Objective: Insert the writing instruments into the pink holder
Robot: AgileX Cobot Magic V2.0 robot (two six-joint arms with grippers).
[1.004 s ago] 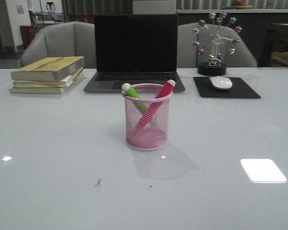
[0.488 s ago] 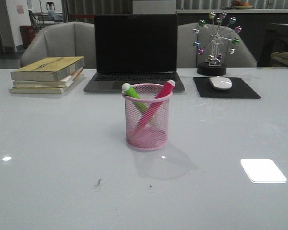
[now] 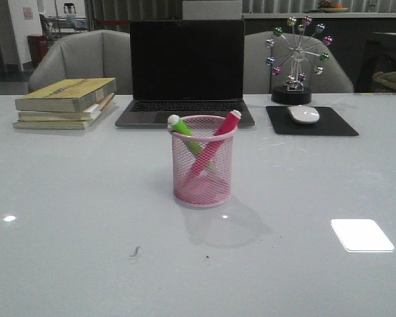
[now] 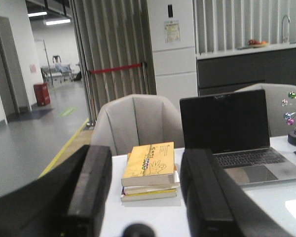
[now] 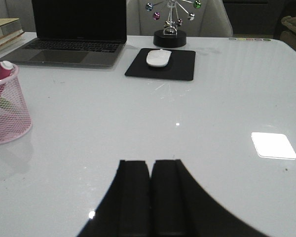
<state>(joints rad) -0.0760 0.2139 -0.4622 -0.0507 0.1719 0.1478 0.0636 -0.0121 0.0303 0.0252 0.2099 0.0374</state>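
The pink holder [image 3: 204, 162] stands upright mid-table in the front view, with the green marker [image 3: 183, 131] and the pink marker [image 3: 218, 138] crossed inside it, cap ends above the rim. Neither arm shows in the front view. The right wrist view catches the pink holder [image 5: 6, 106] at its edge, with the pink marker [image 5: 2, 70] in it. My right gripper [image 5: 151, 165] is shut and empty, well off to the cup's side over bare table. My left gripper [image 4: 146, 170] is open with nothing between its fingers, raised and facing the books; the cup is out of its view.
An open laptop [image 3: 187, 69] sits behind the cup. A stack of books [image 3: 66, 102] lies at the back left. A white mouse [image 3: 303, 113] rests on a black pad [image 3: 310, 121] at the back right, with a ball ornament [image 3: 294, 59] behind it.
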